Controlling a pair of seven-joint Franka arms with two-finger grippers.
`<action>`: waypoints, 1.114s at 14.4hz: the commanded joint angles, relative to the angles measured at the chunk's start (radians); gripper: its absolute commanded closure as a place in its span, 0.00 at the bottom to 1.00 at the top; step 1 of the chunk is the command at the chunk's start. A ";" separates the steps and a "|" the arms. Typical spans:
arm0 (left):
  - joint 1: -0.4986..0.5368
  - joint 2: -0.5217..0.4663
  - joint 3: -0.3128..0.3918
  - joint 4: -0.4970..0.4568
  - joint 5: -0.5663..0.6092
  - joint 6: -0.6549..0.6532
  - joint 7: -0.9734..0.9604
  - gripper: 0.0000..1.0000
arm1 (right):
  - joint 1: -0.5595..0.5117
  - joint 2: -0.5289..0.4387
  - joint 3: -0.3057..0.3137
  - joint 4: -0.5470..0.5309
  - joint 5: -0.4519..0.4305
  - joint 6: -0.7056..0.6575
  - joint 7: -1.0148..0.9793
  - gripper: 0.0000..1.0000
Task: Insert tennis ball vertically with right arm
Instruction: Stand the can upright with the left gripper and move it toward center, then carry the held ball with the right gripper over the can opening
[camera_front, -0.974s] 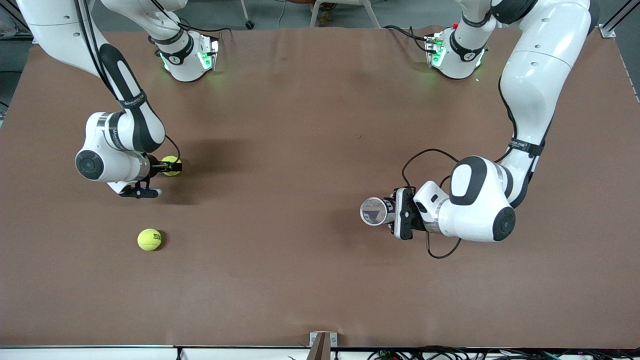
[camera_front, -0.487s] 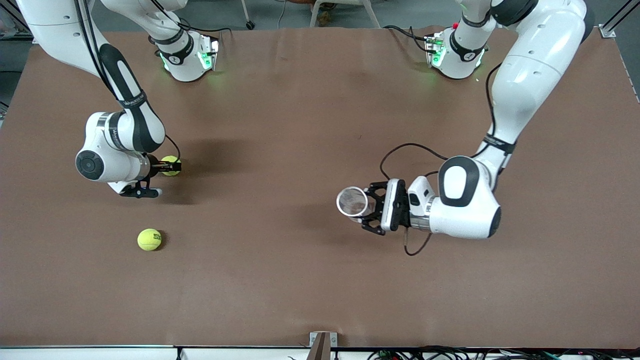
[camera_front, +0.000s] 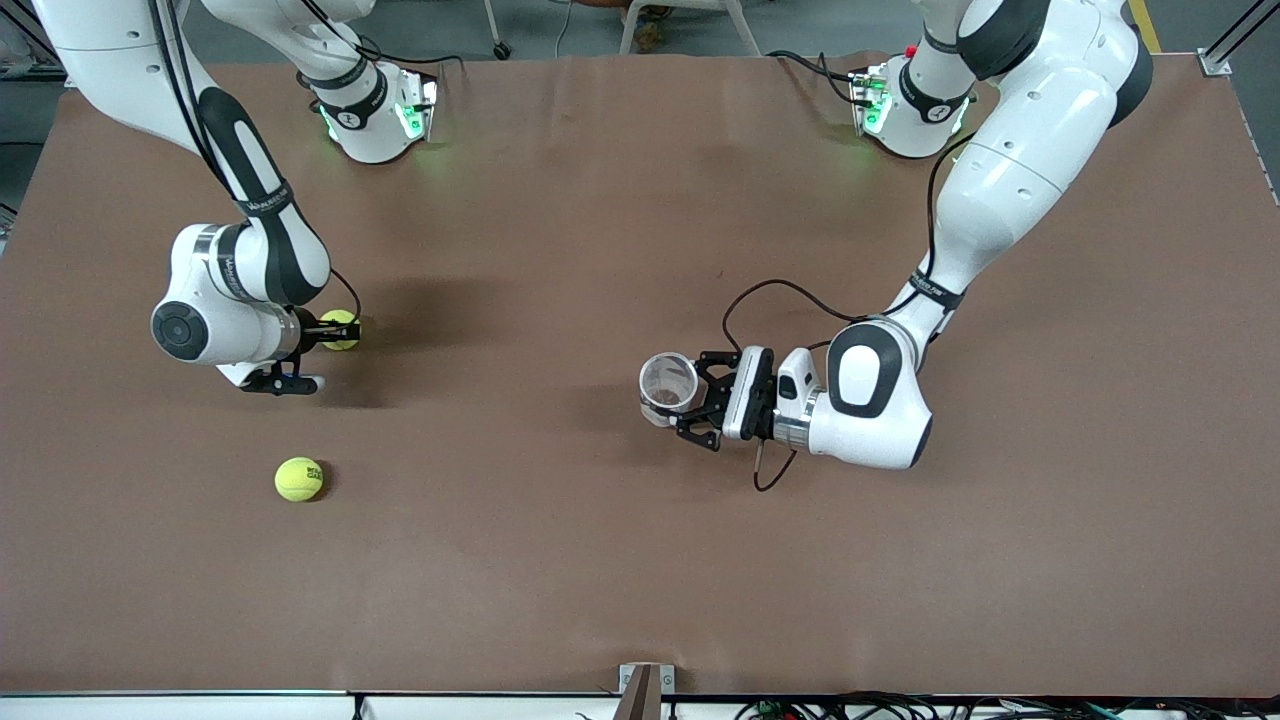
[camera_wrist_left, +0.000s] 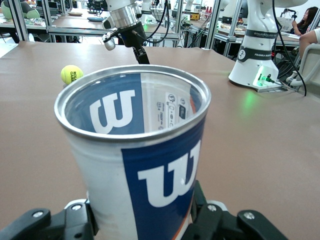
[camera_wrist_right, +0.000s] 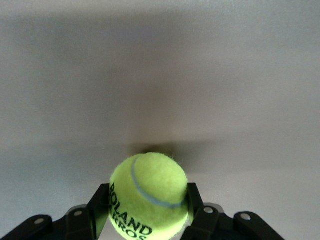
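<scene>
My right gripper (camera_front: 342, 330) is shut on a yellow-green tennis ball (camera_front: 340, 329), still resting on the table toward the right arm's end. In the right wrist view the ball (camera_wrist_right: 149, 200) sits between the black fingers (camera_wrist_right: 196, 202). My left gripper (camera_front: 690, 400) is shut on an open tennis ball can (camera_front: 668, 383), white and blue, mouth up, held over the middle of the table. In the left wrist view the can (camera_wrist_left: 145, 165) fills the frame, and the right gripper (camera_wrist_left: 135, 42) shows farther off.
A second tennis ball (camera_front: 299, 479) lies on the brown table (camera_front: 560, 560), nearer the front camera than the right gripper; it also shows in the left wrist view (camera_wrist_left: 72, 74). The arm bases (camera_front: 375, 115) stand along the table's back edge.
My left arm has carried the can toward the right arm's end of the table and turned its mouth upward. The right gripper with its ball has hardly moved.
</scene>
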 joint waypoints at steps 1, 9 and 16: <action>-0.007 -0.023 -0.002 -0.008 -0.010 0.046 0.017 0.30 | -0.010 0.002 0.007 -0.014 0.015 0.010 -0.003 0.49; -0.059 -0.016 0.025 -0.017 -0.004 0.137 -0.065 0.26 | -0.002 -0.006 0.007 0.003 0.013 -0.030 -0.006 0.67; -0.102 -0.011 0.064 -0.016 -0.004 0.175 -0.063 0.22 | 0.013 -0.009 0.007 0.375 0.013 -0.384 -0.008 0.68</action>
